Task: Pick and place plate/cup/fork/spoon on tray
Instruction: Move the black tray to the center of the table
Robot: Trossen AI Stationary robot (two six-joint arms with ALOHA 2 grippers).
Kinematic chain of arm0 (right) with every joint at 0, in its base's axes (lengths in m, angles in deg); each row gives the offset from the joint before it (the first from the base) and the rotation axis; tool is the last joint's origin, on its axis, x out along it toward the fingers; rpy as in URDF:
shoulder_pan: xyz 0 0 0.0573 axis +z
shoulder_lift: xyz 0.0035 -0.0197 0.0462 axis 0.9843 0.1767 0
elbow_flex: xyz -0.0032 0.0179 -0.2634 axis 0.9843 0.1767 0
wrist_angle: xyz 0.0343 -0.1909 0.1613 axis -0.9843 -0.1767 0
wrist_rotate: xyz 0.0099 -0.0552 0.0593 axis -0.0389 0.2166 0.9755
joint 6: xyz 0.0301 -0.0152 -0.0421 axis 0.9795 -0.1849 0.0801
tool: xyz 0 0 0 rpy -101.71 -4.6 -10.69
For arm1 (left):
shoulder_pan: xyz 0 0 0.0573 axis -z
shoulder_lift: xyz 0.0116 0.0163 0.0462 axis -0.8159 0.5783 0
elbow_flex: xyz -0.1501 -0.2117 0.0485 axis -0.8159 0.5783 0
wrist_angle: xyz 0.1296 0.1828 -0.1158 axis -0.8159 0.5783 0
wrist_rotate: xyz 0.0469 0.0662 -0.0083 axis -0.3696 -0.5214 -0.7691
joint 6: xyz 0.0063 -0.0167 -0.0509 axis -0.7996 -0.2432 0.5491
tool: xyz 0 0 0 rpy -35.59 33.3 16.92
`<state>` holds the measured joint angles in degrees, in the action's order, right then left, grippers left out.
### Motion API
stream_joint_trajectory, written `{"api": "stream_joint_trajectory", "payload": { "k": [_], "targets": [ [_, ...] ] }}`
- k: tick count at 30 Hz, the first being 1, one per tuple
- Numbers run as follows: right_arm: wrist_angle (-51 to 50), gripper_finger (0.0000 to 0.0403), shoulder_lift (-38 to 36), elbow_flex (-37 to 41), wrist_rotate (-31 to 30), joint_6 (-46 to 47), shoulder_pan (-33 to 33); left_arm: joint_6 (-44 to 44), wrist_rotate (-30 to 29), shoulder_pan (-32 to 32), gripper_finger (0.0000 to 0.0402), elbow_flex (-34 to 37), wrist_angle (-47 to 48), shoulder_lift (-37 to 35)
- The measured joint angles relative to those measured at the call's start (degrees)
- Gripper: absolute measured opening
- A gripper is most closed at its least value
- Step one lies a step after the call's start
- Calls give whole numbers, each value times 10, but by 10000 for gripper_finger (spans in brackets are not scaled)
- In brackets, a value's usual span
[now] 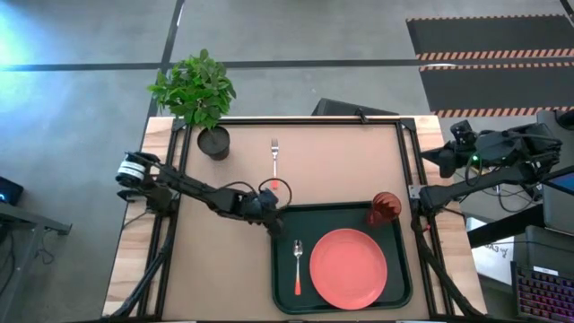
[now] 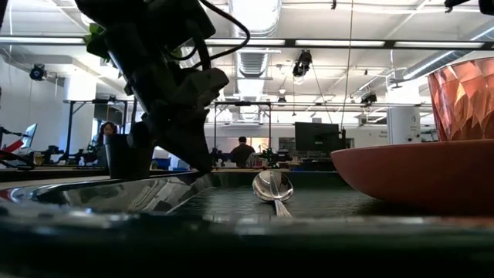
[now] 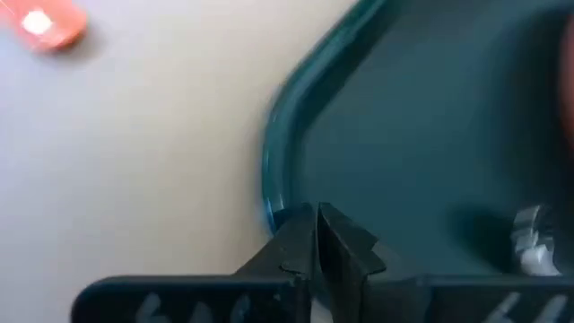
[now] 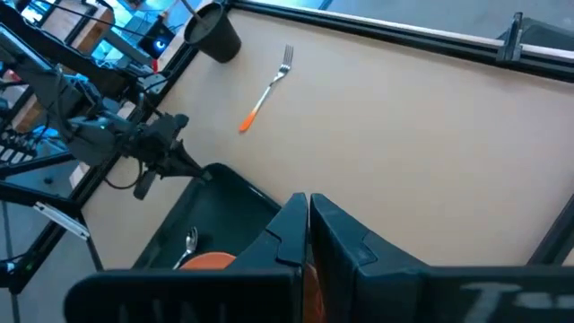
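Observation:
The dark tray (image 1: 399,269) lies at the table's near middle. On it lie the coral plate (image 1: 348,266) and the spoon (image 1: 298,265), whose bowl (image 2: 272,185) points to the far side. The red-brown cup (image 1: 384,208) stands at the tray's far right corner. The fork (image 1: 274,157) lies flat on the bare table beyond the tray, its orange handle end (image 3: 49,25) nearest the tray. My left gripper (image 1: 273,224) is shut, low at the tray's far left corner (image 3: 316,215). My right gripper (image 4: 308,208) is shut and empty, raised by the table's right edge. My left gripper's shut fingertips stand at the rim of the tray's far left corner (image 3: 272,202), slanting down from the table's left side. Whether they touch the rim I cannot tell.
A potted plant (image 1: 213,142) stands at the table's far left corner, left of the fork. Bare table stretches between the fork and the right frame rail (image 1: 408,161). People sit at desks in the room beyond the table (image 2: 243,150).

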<state>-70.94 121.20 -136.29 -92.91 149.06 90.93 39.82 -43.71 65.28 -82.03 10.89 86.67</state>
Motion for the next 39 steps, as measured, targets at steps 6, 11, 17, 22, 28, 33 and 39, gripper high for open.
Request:
{"api": "stream_joint_trajectory", "payload": {
  "k": [6, 11, 17, 22, 28, 33, 39],
  "targets": [
    [1, 8, 0, 0, -14, -3, 0, 24, -1, 0, 0, 15, -8, -2],
    [1, 8, 1, 0, -14, -2, 0, 27, -1, 0, 0, 21, -1, -2],
    [3, 8, 3, 1, -14, -3, 0, 25, -2, 0, 0, 21, 77, -4],
    [5, 8, 3, 1, -14, -3, 0, 26, -9, 0, 0, 23, 170, -16],
    [6, 8, 3, 1, -14, -8, 0, 27, -48, -4, 0, 28, 285, -49],
    [6, 8, 3, 1, -14, -14, 0, 27, -72, -10, 0, 27, 298, -82],
    [10, 8, 5, 5, 15, 6, 0, 27, -136, -10, 0, 16, 285, -129]
  ]
}}
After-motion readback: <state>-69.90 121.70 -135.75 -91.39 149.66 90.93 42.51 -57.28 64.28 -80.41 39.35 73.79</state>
